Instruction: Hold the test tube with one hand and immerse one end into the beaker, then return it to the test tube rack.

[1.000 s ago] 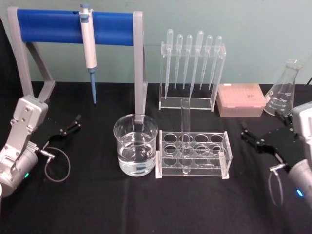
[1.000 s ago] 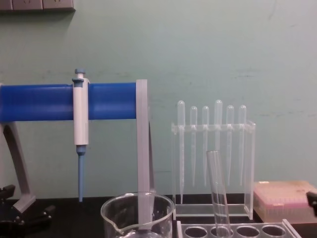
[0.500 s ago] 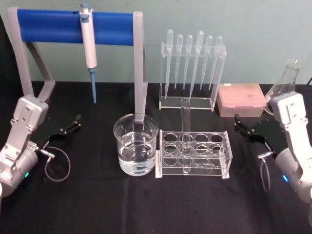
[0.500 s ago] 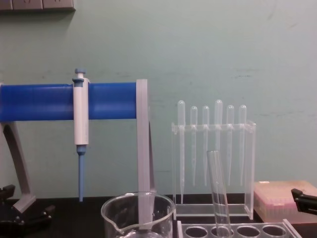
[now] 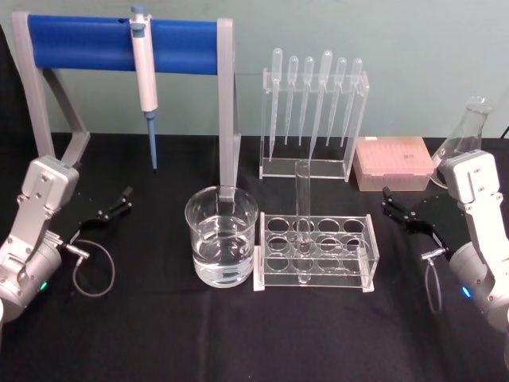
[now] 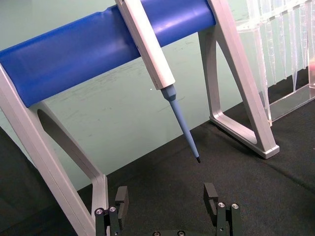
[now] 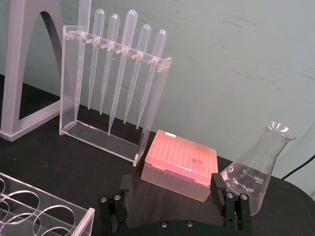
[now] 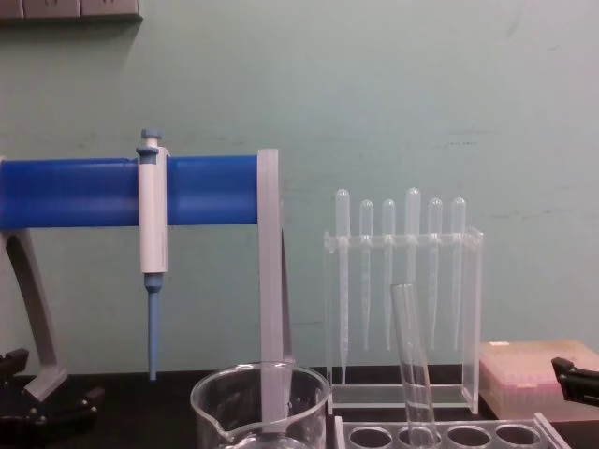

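The test tube stands upright in a clear rack at the table's centre; the chest view shows the test tube leaning slightly. Just left of the rack stands the beaker, holding clear liquid, and its rim shows low in the chest view as the beaker. My right gripper hovers open to the right of the rack, holding nothing; the right wrist view shows the same gripper with its jaws wide apart. At the far left my left gripper rests open and parked, and it appears as the gripper in its own wrist view.
A blue-barred stand carries a micropipette at the back left. A rack of plastic pipettes stands behind the tube rack. Near my right arm sit a pink tip box and a glass flask.
My right arm has swung inward, bringing its gripper a little left toward the rack. In the last half second it has barely moved. The left arm is still.
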Robot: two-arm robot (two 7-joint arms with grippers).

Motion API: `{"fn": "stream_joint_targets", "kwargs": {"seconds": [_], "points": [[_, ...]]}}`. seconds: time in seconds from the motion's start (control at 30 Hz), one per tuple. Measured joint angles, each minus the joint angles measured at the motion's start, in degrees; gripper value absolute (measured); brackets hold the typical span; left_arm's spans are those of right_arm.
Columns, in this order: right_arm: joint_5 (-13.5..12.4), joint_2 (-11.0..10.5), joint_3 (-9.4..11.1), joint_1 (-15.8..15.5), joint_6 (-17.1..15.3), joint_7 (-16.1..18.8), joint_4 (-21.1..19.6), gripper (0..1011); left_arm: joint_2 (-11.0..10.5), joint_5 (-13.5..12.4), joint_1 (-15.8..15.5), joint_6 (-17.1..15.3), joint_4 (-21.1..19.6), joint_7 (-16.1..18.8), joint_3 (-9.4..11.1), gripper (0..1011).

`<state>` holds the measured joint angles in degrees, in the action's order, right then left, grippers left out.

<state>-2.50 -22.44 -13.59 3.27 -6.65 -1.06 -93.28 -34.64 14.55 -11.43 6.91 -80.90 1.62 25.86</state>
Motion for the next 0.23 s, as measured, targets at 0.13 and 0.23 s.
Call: {"fn": "stream_joint_targets", "kwargs": {"seconds": [0.13,0.23], "points": [[-0.1,0.0,0.0,0.0,0.0,0.0,0.0,1003,0.0,0.0,0.0,0.0,0.0,0.0,0.0,1000],[-0.1,0.0,0.0,0.0,0.0,0.0,0.0,1003,0.0,0.0,0.0,0.0,0.0,0.0,0.0,1000]]}}
